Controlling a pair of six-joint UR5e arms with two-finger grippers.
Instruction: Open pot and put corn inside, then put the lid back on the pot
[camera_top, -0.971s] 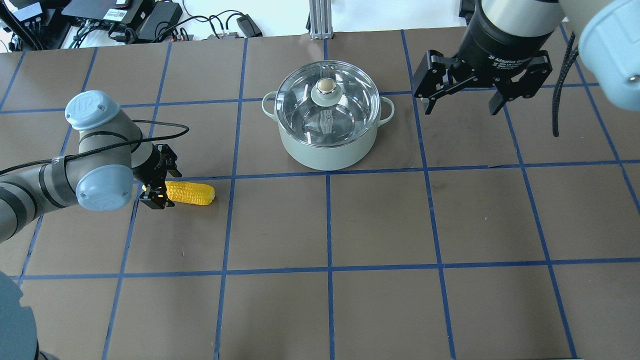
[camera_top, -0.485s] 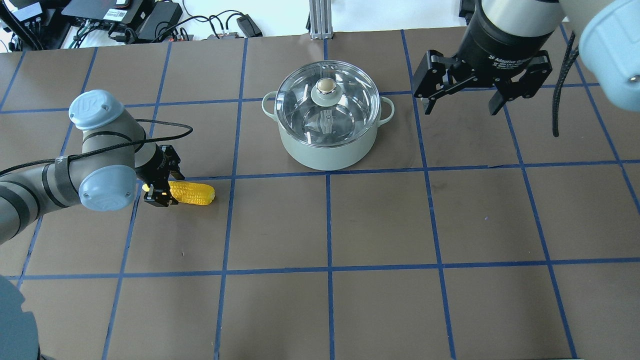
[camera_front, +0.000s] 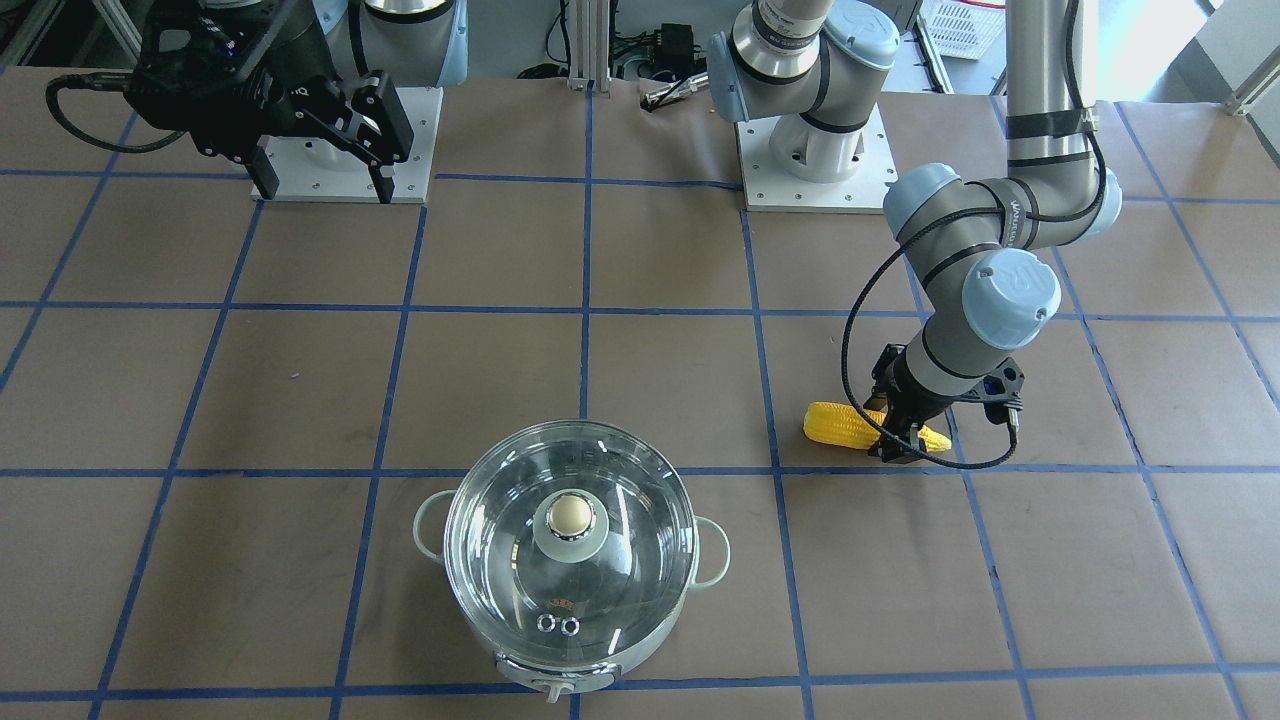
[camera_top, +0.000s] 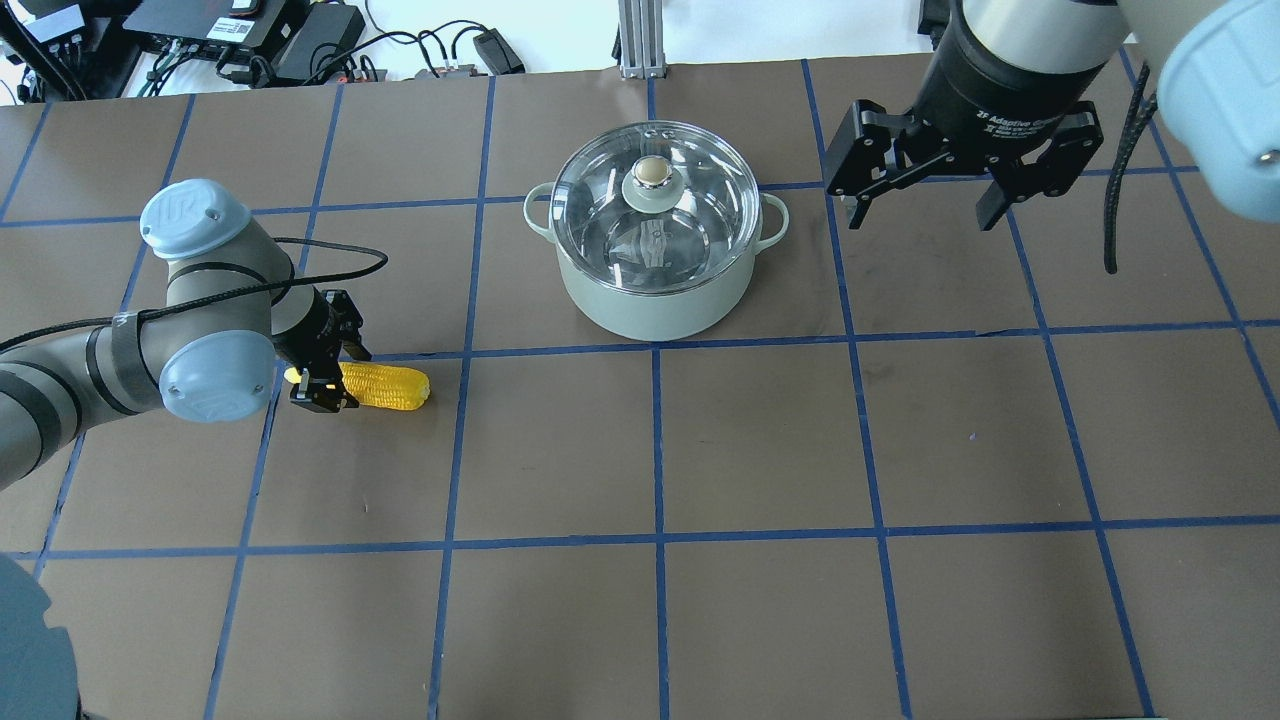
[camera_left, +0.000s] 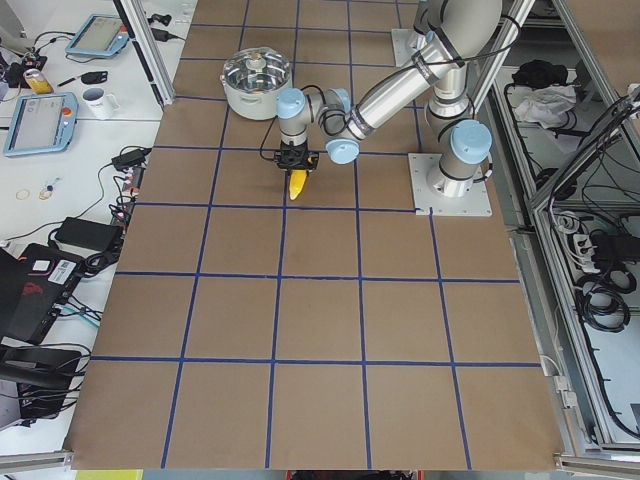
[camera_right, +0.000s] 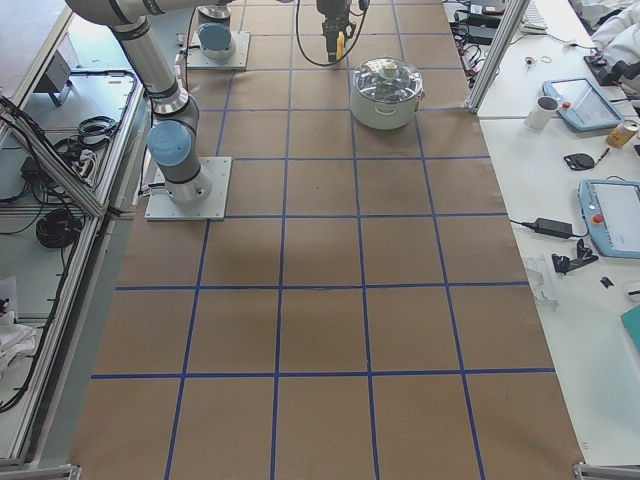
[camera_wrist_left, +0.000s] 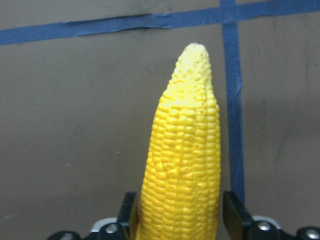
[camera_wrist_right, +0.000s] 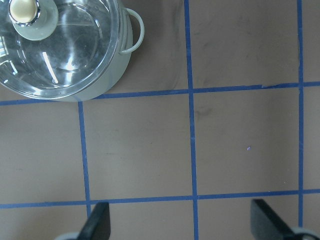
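The corn lies flat on the worktop at about 8 o'clock from the pot (overhead view, 12 = away from robot), well apart from it, pointed tip toward 9. The left hand is closing around it; the wrist view shows the pads on either side, not yet tight against the kernels. The grip sits toward the tapered end, so the fatter blunt end overhangs toward 3. Judgement: toy, light, stiff enough. Kernel ribbing should help friction, but the taper could let it slide out or droop on a lift, so nearer the middle would be the safer hold. It looks shorter than the pot is wide, so it should fit inside lying flat. The lid sits on the pot, so opening is not yet done. Glass dome: likely heavier, slick, breakable. The only sensible hold is the centre knob, lifted straight up. The right hand hangs raised at 3 o'clock from the pot, released, jaws wide, nothing in them. The worktop is a flat matte brown sheet with a blue tape grid, which looks fine for parking the lid. Past its 12 o'clock edge sit electronics; white benches alongside carry tablets and a mug.
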